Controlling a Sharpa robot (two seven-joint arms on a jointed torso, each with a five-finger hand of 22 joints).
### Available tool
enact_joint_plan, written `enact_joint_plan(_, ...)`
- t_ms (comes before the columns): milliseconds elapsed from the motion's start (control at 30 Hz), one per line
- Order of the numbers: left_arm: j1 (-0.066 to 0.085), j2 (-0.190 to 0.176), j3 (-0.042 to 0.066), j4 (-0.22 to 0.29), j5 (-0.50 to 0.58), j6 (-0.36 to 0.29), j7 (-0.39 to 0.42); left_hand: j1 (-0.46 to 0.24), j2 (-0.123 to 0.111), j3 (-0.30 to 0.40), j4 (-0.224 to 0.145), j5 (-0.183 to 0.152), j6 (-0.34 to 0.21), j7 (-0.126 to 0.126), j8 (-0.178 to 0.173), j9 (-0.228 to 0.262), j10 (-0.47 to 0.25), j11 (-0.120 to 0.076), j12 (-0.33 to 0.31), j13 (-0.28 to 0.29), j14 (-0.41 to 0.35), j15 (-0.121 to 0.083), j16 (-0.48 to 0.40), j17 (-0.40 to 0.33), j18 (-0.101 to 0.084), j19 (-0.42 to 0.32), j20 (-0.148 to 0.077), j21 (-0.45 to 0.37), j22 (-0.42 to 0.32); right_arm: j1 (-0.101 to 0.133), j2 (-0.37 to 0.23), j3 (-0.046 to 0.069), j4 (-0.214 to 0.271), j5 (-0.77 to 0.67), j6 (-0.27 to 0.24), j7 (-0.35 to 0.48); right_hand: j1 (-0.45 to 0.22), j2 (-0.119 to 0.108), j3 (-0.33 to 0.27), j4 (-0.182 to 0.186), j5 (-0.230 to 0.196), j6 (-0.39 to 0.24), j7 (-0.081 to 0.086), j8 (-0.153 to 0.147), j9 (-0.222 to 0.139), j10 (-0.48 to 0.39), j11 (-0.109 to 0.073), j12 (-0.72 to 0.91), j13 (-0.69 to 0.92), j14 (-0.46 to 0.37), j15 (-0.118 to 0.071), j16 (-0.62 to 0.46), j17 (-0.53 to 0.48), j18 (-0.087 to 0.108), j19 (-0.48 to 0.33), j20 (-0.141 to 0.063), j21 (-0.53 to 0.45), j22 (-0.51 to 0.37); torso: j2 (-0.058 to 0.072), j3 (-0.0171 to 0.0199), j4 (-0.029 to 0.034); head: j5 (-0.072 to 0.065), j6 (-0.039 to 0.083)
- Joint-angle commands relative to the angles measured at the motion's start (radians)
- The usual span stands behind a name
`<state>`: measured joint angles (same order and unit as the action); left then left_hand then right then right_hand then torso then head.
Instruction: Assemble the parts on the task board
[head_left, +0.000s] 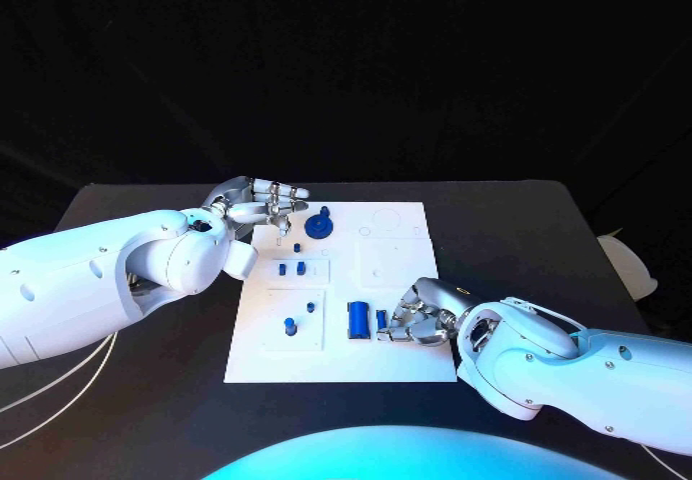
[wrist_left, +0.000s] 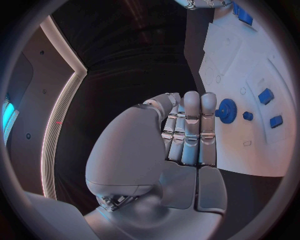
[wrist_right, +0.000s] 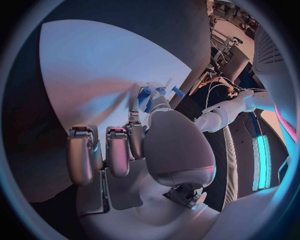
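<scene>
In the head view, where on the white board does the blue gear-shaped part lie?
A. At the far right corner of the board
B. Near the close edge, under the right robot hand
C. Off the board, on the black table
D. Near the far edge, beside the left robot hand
D. The blue gear sits on the white board near its far edge, just beside the left robot hand.

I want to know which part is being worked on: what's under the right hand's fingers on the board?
The right hand rests on the task board, fingers against a small blue part beside the blue cylinder. Its fingers leave most of that part in view, and it looks like a small peg.
</scene>
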<state>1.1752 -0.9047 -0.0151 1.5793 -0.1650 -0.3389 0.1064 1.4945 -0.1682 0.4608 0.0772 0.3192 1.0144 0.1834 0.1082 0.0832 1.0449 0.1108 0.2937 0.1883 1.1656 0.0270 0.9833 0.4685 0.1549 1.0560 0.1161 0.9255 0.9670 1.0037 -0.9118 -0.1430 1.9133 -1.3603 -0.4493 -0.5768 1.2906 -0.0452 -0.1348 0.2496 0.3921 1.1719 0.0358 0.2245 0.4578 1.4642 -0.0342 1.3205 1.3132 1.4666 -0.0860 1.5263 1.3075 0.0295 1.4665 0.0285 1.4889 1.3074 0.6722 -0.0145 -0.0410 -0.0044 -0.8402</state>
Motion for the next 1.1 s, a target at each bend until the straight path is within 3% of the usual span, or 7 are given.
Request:
enact_joint_plan(33, 0.001, 0.001, 0.001, 0.002, 0.003, 0.015, 0.003, 0.0, 0.01, -0.001, -0.005, 0.001, -0.009, 0.001, 0.005, -0.002, -0.008, 0.002, 0.007, 0.001, -0.008, 0.001, -0.003, -0.001, 0.016, -0.006, 0.0, -0.005, 0.0, -0.002, -0.001, 0.0, 0.004, -0.025, 0.018, 0.013, 0.005, 0.006, -0.007, 0.003, -0.009, 0.002, 0.0, 0.006, 0.002, 0.011, 0.0, -0.004, 0.091, 0.088, -0.006, 0.003, 0.19, -0.013, 0.071, -0.006, 0.004, 0.241, 0.0, -0.0003, -0.0002, 0.002, 0.0)
enact_joint_plan(833, 0.001, 0.002, 0.0, 0.001, 0.003, 0.017, 0.002, 0.0, 0.011, 0.001, -0.006, 0.002, -0.01, 0.001, 0.006, -0.002, -0.01, 0.002, 0.008, 0.001, -0.009, 0.002, -0.003, -0.002, 0.016, -0.007, 0.0, -0.006, 0.0, -0.001, 0.011, 0.0, -0.044, -0.032, 0.039, 0.004, 0.017, 0.023, -0.011, 0.02, -0.006, 0.003, -0.004, 0.012, 0.005, 0.014, -0.003, 0.001, 0.095, 0.089, -0.007, 0.003, 0.191, -0.013, 0.072, -0.007, 0.006, 0.242, 0.0, 0.0, 0.0007, 0.003, -0.001)
enact_joint_plan(1100, 0.0, 0.001, 0.0, 0.0, 0.003, 0.017, 0.004, 0.0, 0.011, 0.001, -0.006, 0.002, -0.01, 0.001, 0.006, -0.002, -0.01, 0.002, 0.008, 0.001, -0.009, 0.002, -0.003, -0.002, 0.016, -0.007, 0.0, -0.006, 0.0, 0.004, -0.005, 0.002, -0.02, -0.044, 0.003, 0.015, 0.02, 0.017, -0.016, 0.02, -0.012, 0.001, -0.002, 0.012, 0.005, 0.012, -0.002, -0.003, 0.093, 0.088, -0.007, 0.002, 0.189, -0.012, 0.07, -0.007, 0.002, 0.241, -0.001, -0.0006, -0.0003, 0.002, 0.0)
